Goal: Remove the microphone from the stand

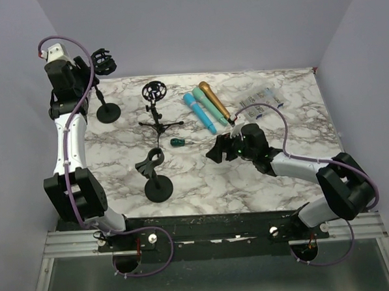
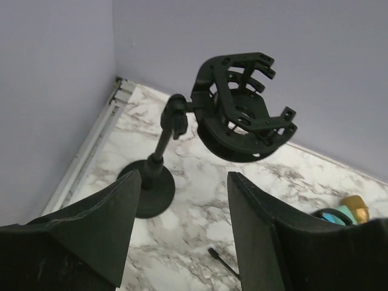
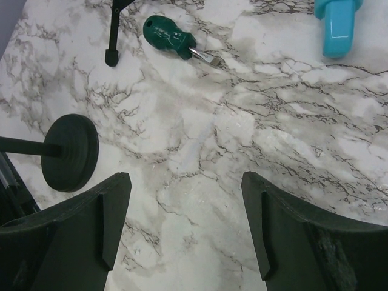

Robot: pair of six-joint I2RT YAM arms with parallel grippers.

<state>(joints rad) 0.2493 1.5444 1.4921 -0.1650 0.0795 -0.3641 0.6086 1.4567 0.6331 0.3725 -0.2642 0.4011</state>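
Observation:
Three microphones lie side by side on the marble table: blue (image 1: 199, 111), teal (image 1: 213, 106) and gold (image 1: 215, 99). No stand holds one. The far-left stand's black shock mount (image 1: 102, 60) is empty; it fills the left wrist view (image 2: 242, 109) above its round base (image 2: 148, 188). My left gripper (image 1: 87, 64) is raised just left of that mount, open and empty (image 2: 185, 176). My right gripper (image 1: 216, 151) is low over bare marble at mid-table, open and empty (image 3: 185, 179).
A tripod stand with an empty shock mount (image 1: 154, 90) stands at centre back. A clip stand (image 1: 150, 163) on a round base (image 3: 70, 151) stands nearer. A green screwdriver (image 1: 177, 142) lies between them and my right gripper. A clear plastic bag (image 1: 261, 106) lies at the back right.

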